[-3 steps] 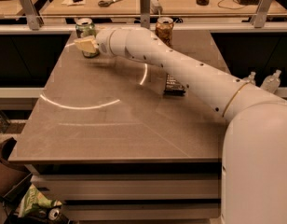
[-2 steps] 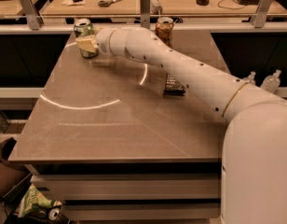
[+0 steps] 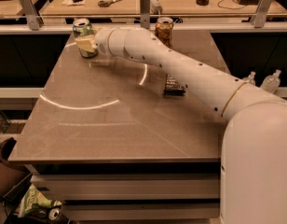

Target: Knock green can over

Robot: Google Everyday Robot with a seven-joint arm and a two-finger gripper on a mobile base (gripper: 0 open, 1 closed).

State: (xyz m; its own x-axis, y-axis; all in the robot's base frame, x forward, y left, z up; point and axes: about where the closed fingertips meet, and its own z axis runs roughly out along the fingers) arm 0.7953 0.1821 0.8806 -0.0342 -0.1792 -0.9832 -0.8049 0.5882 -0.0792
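Almost nothing has moved since the earlier frames: the gripper point(image 3: 86, 44) is still at the green can point(image 3: 83, 28) and the can is still upright.

Near left, on the floor, a crumpled green bag point(image 3: 34, 203) is seen. The grey desk point(image 3: 111, 125) is crossed by the white arm point(image 3: 181, 69), which is stretched from near right to far left. A small dark object point(image 3: 174, 85) lies mid-desk, partly tucked under the arm. At the far left corner of the desk the green can stands, with the gripper touching its near side, low on the body. Whether the gripper is open or closed cannot be told. An orange-brown can point(image 3: 164, 29) stands well apart, at the far edge just behind the arm. Scissors point(image 3: 111, 2) are noted on the bench beyond.

Step in hand: gripper at the can, lift not yet done; whether the grasp is made cannot be told. A lift of the can is probably needed next. Risk: the can could be knocked off the far left edge.
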